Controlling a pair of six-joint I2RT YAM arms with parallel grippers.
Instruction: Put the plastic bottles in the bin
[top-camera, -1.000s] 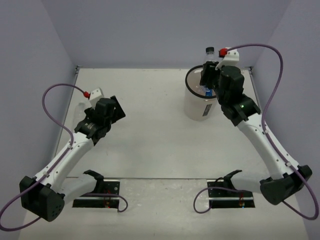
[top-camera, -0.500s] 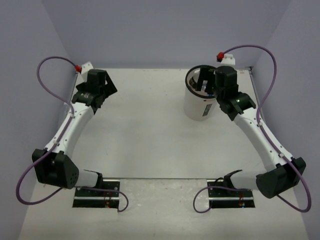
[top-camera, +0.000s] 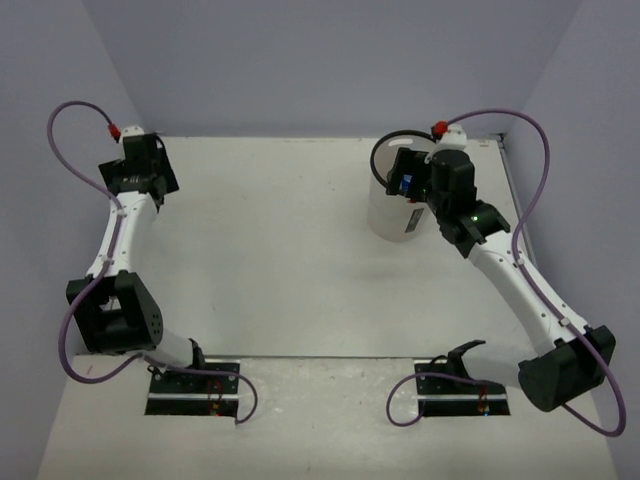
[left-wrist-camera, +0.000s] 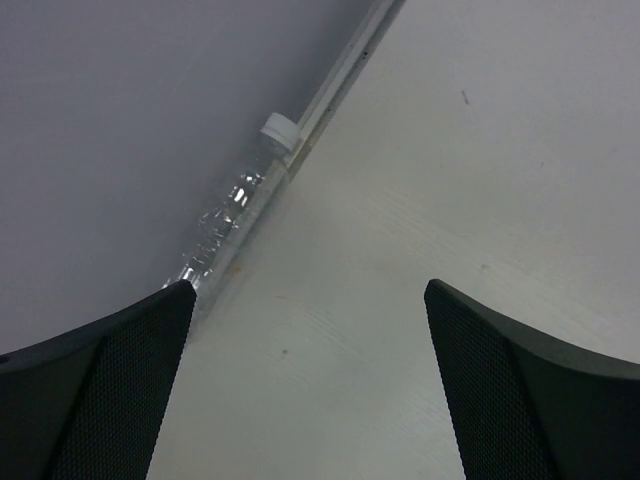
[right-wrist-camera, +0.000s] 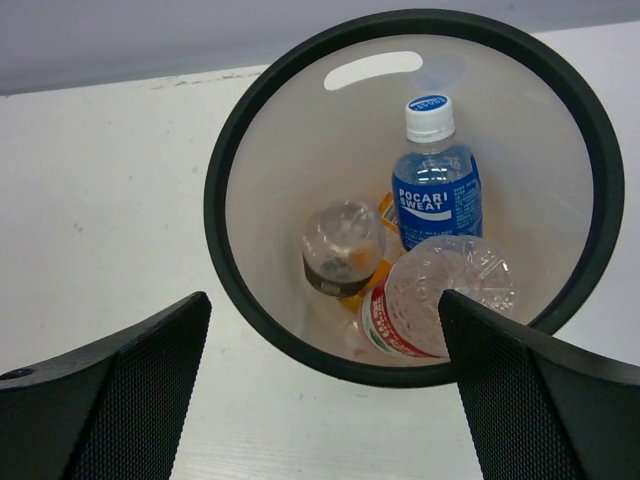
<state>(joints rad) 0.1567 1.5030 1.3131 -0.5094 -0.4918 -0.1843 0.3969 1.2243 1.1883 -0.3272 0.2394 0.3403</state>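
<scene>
Right, from the near edge both arms stretch away across the surface (top-camera: 280, 260). Over on the right, the right pincer (right-wrist-camera: 325, 296) hangs wide open and empty straight above the bin (right-wrist-camera: 215, 190), placed so that anything let go falls inside, I'd say. Down in there is a blue-labelled bottle (right-wrist-camera: 436, 195), upright with a white cap and "POCARI SWEAT" plain to read. A red-and-white-labelled bottle (right-wrist-camera: 440, 285) has its base toward the camera, print unreadable. A black-labelled bottle (right-wrist-camera: 342, 245) sits beside it, with an orange one (right-wrist-camera: 370, 278) wedged beneath. Farther off, far left, the left pincer (left-wrist-camera: 308, 288) is spread wide, holding nothing, not yet lined up on the plain clear bottle (left-wrist-camera: 232, 205). It lies on its side tight against the wall (left-wrist-camera: 120, 120), the only bottle outside the bin, likely next.
</scene>
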